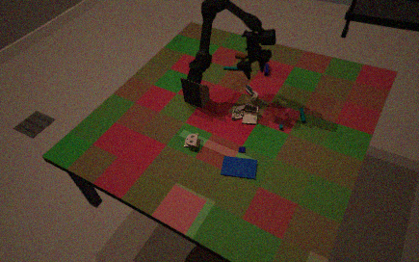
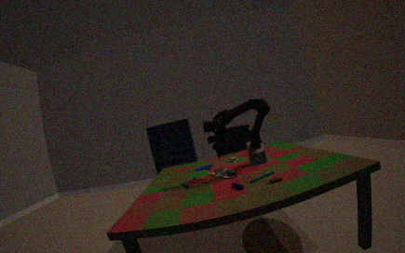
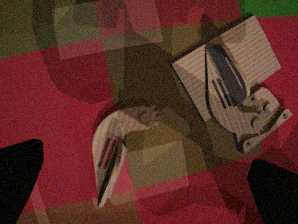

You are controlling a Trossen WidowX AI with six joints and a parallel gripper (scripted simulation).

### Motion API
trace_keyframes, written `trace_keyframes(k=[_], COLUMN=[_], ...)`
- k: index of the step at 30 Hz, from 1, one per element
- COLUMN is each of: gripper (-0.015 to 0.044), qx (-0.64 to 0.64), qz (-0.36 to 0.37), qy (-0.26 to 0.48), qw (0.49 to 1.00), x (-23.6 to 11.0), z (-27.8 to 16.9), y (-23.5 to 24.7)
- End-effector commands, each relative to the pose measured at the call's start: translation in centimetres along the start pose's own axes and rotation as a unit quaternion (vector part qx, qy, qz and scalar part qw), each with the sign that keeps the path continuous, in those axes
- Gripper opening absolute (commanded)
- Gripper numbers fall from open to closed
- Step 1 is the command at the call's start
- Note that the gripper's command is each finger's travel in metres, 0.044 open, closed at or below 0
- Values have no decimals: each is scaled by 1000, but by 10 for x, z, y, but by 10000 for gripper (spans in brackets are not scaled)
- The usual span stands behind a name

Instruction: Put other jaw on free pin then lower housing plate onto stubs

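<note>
In the wrist view, the free jaw is seen lying left of centre, the other jaw is placed at upper right, and the gripper is opened wide, nothing being grasped.

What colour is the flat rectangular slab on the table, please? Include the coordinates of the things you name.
Blue [image 1: 239,168]; best seen from the top.

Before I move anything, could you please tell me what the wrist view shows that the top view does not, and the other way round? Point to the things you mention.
Only the wrist view: the slots cut in the loose pale curved jaw [image 1: 251,91] [image 3: 107,145], and its gear teeth.

Only the top view: the flat blue rectangular block [image 1: 239,168] and the pale housing-like piece with dark holes [image 1: 192,141].

Both: that loose jaw, the pale square plate [image 1: 249,118] [image 3: 260,42], and the open black pincer [image 1: 254,67] [image 3: 150,161], wholly or in part.
</note>
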State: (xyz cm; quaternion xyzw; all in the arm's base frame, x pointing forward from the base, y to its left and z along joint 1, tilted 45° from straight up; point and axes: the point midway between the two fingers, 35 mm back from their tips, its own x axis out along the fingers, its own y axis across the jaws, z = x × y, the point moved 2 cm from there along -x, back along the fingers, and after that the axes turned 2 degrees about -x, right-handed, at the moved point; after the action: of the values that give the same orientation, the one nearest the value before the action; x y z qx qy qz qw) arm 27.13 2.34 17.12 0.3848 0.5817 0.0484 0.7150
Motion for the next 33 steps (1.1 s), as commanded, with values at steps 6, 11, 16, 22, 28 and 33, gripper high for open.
trace_keyframes(k=[6,11,16,22,28,33], gripper=[440,440,440,440,440,440], qx=[94,130,130,130,130,130], qz=[32,38,38,39,39,39], qy=[94,131,131,131,131,131], qw=[991,982,982,982,982,982], x=[33,43,45,81,83,90], z=[-23,-33,-33,-43,-43,-44], y=[12,17,17,21,21,22])
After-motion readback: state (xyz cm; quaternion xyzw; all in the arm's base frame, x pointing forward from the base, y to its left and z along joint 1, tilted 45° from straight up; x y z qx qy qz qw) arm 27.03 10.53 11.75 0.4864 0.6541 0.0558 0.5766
